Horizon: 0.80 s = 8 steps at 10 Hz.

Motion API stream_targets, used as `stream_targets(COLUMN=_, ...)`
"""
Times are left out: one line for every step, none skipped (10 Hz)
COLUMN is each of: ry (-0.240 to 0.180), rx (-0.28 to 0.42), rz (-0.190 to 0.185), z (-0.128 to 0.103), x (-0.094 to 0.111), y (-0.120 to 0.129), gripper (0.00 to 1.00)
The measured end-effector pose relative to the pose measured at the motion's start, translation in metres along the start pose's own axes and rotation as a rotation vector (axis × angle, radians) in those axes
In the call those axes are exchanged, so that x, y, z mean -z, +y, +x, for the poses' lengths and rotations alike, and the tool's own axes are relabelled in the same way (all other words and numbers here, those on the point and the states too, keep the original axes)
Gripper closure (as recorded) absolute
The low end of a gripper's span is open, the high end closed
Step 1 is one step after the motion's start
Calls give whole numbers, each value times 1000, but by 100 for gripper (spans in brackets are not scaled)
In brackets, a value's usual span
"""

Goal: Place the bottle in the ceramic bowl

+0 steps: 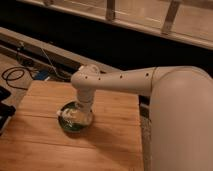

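Camera view: gripper low over ceramic bowl, bottle whitish inside — grip state cannot tell. Risk — careless lift tips bowl on wooden table.

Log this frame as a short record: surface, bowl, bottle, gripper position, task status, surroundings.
surface: wooden table
bowl: dark green ceramic bowl on the table, left of centre
bottle: whitish bottle over the bowl's inside, under the arm's end
gripper: gripper lowered over the bowl, at the bottle
arm: white arm reaching in from the right
task status: bottle at the bowl; cannot tell whether still gripped or released
surroundings: black cables on the floor to the left
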Motion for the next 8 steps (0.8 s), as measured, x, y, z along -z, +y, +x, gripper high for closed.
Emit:
stream_targets(ry=0, rx=2, rz=0, z=-1, x=0, y=0, gripper=21)
stream_targets(ry=0, rx=2, rz=0, z=-1, x=0, y=1, gripper=20)
stream_targets(ry=0, rx=2, rz=0, z=-1, x=0, y=1, gripper=20)
stream_targets(ry=0, rx=2, rz=0, z=-1, x=0, y=1, gripper=20)
stream_targets(ry=0, rx=1, rz=0, z=-1, x=0, y=0, gripper=20)
stream_targets(ry=-1, rx=1, rz=0, z=0, x=0, y=0, gripper=20)
stream_targets(ry=-1, rx=1, rz=0, z=0, x=0, y=0, gripper=20)
stream_targets(ry=-1, rx=1, rz=0, z=0, x=0, y=0, gripper=20)
